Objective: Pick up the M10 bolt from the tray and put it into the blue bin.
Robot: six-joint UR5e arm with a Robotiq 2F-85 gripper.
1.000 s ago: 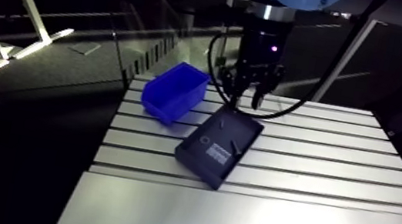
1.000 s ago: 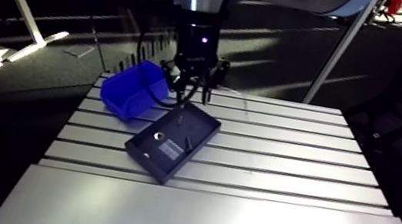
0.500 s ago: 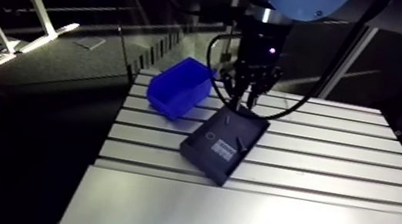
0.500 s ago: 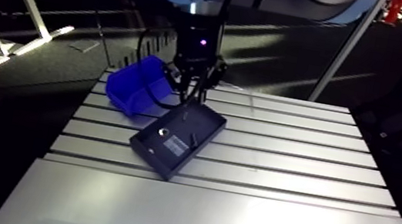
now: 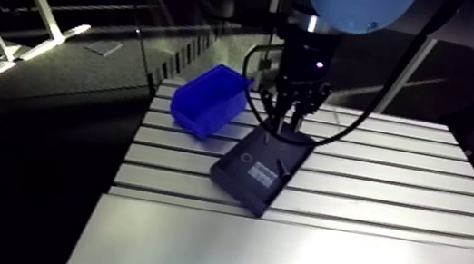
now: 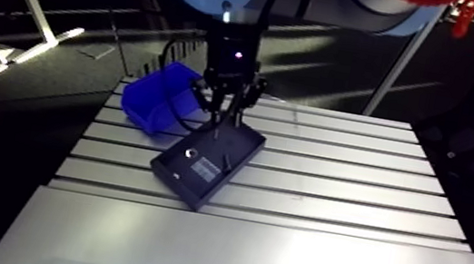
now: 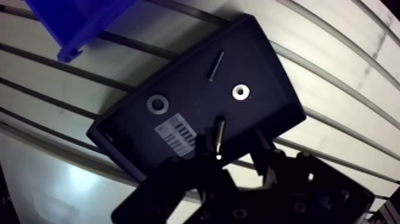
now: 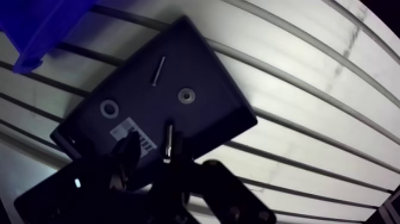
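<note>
A black tray [image 7: 262, 71] lies slanted across the slotted table. In it are a short thick bolt [image 7: 219, 132], a long thin screw [image 7: 215, 64], two washers [image 7: 240, 92] and a white label [image 7: 175, 134]. My gripper [image 7: 231, 146] is open and low over the tray's far end. The short bolt lies between the fingers [image 7: 201, 145], closer to one of them, and I cannot tell whether either finger touches it. The blue bin [image 5: 207, 101] stands beside the tray's far corner, ahead of the gripper and to one side. In the arm view the gripper [image 5: 286, 125] hangs over the tray's far end [image 5: 257, 169].
The slotted aluminium table [image 5: 398, 184] stretches wide to the right of the tray, with a smooth plate [image 5: 292, 263] along its front. The table's left edge [image 5: 128, 157] drops off just past the bin.
The gripper has come down closer to the tray, over its far end. The arm camera shifted slightly with it. Tray and bin lie as before.
</note>
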